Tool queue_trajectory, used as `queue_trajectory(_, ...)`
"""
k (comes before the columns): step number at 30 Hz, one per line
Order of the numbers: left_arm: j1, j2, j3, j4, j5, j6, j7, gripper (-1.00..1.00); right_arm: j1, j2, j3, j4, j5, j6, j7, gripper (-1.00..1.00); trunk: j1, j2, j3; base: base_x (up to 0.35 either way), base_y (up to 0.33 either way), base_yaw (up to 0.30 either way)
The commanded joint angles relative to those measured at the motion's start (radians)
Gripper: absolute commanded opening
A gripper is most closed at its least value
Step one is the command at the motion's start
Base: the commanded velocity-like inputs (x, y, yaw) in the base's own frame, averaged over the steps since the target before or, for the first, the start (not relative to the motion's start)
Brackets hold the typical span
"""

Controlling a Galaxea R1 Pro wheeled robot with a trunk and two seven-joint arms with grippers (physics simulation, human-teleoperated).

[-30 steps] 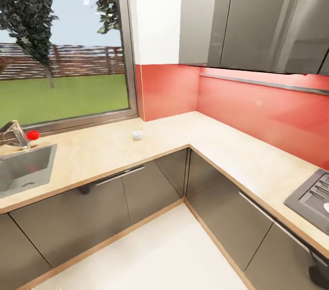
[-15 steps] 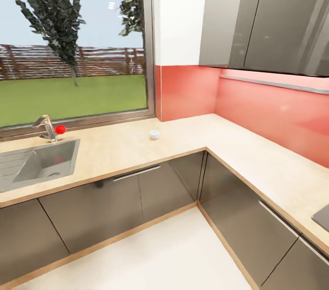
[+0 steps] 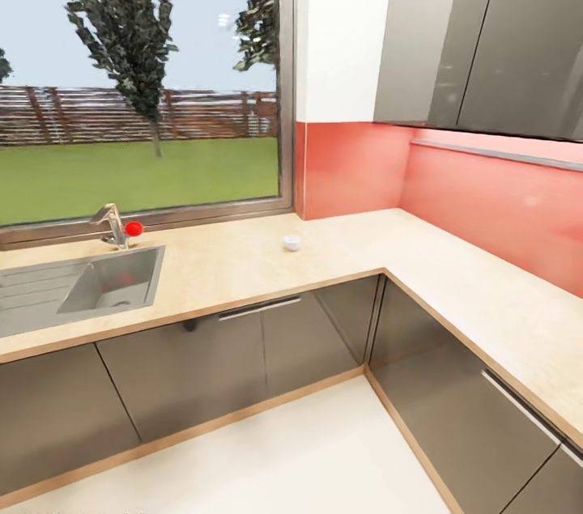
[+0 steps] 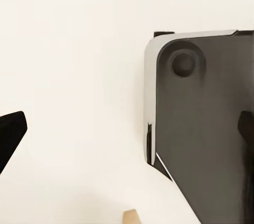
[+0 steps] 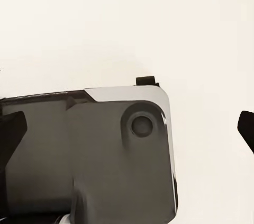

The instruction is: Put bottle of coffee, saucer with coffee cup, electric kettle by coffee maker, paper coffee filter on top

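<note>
The kitchen countertop [image 3: 243,271] is a light-wood L-shaped worktop over dark grey cabinet fronts, running under the window and along the red wall at the right. A small white round thing [image 3: 291,242] stands on it near the corner; it is too small to tell whether it is the coffee cup. In the left wrist view my left gripper [image 4: 127,134] is open, its dark fingertips [image 4: 10,139] far apart over white floor and my dark base. My right gripper [image 5: 127,128] is open in the same way, with nothing between its fingertips [image 5: 246,128].
A steel sink [image 3: 48,295] with a tap and a red knob [image 3: 134,228] sits at the left of the worktop. Glossy grey wall cabinets [image 3: 486,44] hang at the upper right. White floor [image 3: 283,457] lies in front of the cabinets.
The head camera has turned left: the whole picture has shifted right, more of the sink shows, and the hob at the right edge has left the view.
</note>
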Motion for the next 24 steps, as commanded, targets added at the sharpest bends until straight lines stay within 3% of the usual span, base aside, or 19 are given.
queue_trajectory(1, 0.000, -0.001, 0.009, -0.002, -0.006, -0.001, -0.006, 1.00, -0.001, -0.001, 0.007, 0.001, -0.011, -0.003, 0.005, 1.00, 0.001, -0.002, -0.001, 0.000, 0.000, 0.163)
queue_trajectory(6, 0.000, -0.002, 0.008, -0.002, -0.006, -0.001, -0.006, 1.00, 0.000, 0.000, 0.008, 0.001, -0.011, -0.003, 0.005, 1.00, 0.001, -0.002, 0.005, 0.000, -0.063, 0.192)
queue_trajectory(24, 0.000, -0.004, 0.008, -0.002, -0.006, -0.002, -0.006, 1.00, -0.001, 0.001, 0.008, 0.001, -0.010, -0.003, 0.005, 1.00, 0.001, -0.002, 0.022, 0.000, -0.264, 0.235)
